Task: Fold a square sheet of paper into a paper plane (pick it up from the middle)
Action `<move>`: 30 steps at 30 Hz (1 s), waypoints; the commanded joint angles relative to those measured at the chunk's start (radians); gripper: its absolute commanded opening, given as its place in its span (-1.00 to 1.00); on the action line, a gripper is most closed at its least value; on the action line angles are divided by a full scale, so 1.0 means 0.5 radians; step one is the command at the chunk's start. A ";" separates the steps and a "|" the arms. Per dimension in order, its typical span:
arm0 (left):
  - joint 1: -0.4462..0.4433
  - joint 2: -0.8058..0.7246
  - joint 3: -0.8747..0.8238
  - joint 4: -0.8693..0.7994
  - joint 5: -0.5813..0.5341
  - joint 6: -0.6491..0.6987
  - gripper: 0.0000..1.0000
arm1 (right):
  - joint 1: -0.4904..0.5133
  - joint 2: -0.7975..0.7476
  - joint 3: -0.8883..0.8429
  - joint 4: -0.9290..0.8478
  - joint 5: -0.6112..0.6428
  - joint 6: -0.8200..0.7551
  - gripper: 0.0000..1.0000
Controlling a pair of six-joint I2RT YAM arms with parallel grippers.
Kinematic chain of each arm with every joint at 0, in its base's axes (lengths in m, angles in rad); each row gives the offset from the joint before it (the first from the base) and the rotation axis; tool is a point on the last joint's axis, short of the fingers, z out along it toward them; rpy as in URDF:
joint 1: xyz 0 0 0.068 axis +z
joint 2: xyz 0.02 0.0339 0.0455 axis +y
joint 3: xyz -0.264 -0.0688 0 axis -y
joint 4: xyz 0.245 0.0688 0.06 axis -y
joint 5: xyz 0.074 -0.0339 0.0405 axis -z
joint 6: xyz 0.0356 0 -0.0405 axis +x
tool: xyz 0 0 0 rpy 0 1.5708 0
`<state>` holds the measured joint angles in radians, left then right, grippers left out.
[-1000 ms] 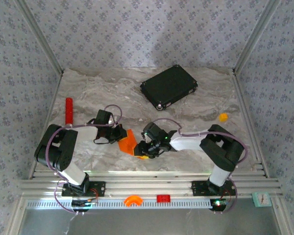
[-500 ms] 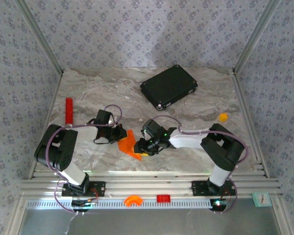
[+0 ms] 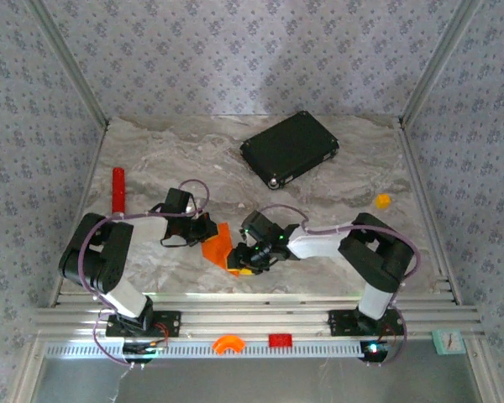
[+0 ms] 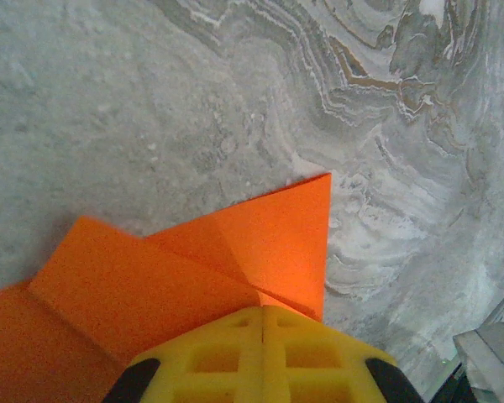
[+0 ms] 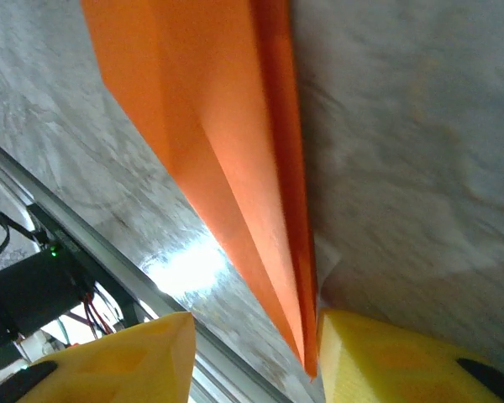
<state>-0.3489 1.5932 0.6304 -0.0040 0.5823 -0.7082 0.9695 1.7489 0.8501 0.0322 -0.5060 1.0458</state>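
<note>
The paper plane [image 3: 218, 248] is a folded piece of bright orange paper, low over the table near the front middle. My left gripper [image 3: 207, 232] is shut on its left end. In the left wrist view the yellow fingers [image 4: 227, 357] are pressed together on the paper plane [image 4: 235, 252], whose folded flaps spread out ahead. My right gripper [image 3: 244, 262] is at the paper's right end. In the right wrist view my right gripper [image 5: 252, 361] is open, and the narrow pointed tip of the paper plane [image 5: 227, 168] lies between the fingers, against the right finger [image 5: 395, 361].
A black flat case [image 3: 289, 149] lies at the back right. A red cylinder [image 3: 118, 189] stands near the left edge. A small orange-yellow lump [image 3: 383, 201] sits at the right. The front rail [image 3: 319, 317] runs close below the grippers.
My right gripper has moved a little to the left, closer along the paper. The paper has shifted slightly with it. The left gripper has held its place.
</note>
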 commanded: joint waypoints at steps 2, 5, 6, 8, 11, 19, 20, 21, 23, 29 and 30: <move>-0.008 -0.008 0.013 -0.040 -0.012 0.001 -1.00 | -0.036 0.015 0.022 0.098 0.012 0.019 -0.36; -0.008 0.022 0.015 -0.027 0.000 -0.003 -1.00 | -0.085 0.004 -0.011 0.191 -0.016 0.034 -0.48; -0.008 0.032 0.017 -0.019 0.006 -0.007 -1.00 | -0.095 0.003 -0.019 0.210 -0.022 0.032 -0.47; -0.008 0.035 0.021 -0.014 0.007 -0.007 -1.00 | -0.103 0.012 -0.018 0.224 -0.038 0.028 -0.39; -0.005 0.038 0.025 -0.016 0.007 -0.006 -1.00 | -0.094 0.042 -0.008 0.283 -0.055 0.036 -0.35; -0.008 0.034 0.025 -0.025 0.004 -0.004 -1.00 | -0.083 0.114 0.061 0.258 0.009 0.029 -0.33; -0.008 0.033 0.025 -0.025 0.005 -0.006 -1.00 | -0.083 0.116 0.065 0.241 0.023 0.025 -0.33; -0.008 0.032 0.025 -0.026 0.006 -0.006 -1.00 | -0.083 0.119 0.073 0.223 0.037 0.020 -0.33; -0.007 0.029 0.023 -0.026 0.004 -0.006 -1.00 | -0.083 0.116 0.082 0.209 0.046 0.007 -0.37; -0.008 0.039 0.030 -0.023 0.007 -0.007 -1.00 | -0.070 0.097 0.126 0.063 0.128 -0.054 -0.39; -0.010 0.040 0.030 -0.024 0.007 -0.007 -1.00 | -0.063 0.087 0.139 0.024 0.153 -0.075 -0.36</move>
<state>-0.3489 1.5940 0.6304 -0.0040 0.5823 -0.7086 0.9268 1.7988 0.8867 0.1219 -0.4751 1.0458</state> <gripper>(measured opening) 0.064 0.316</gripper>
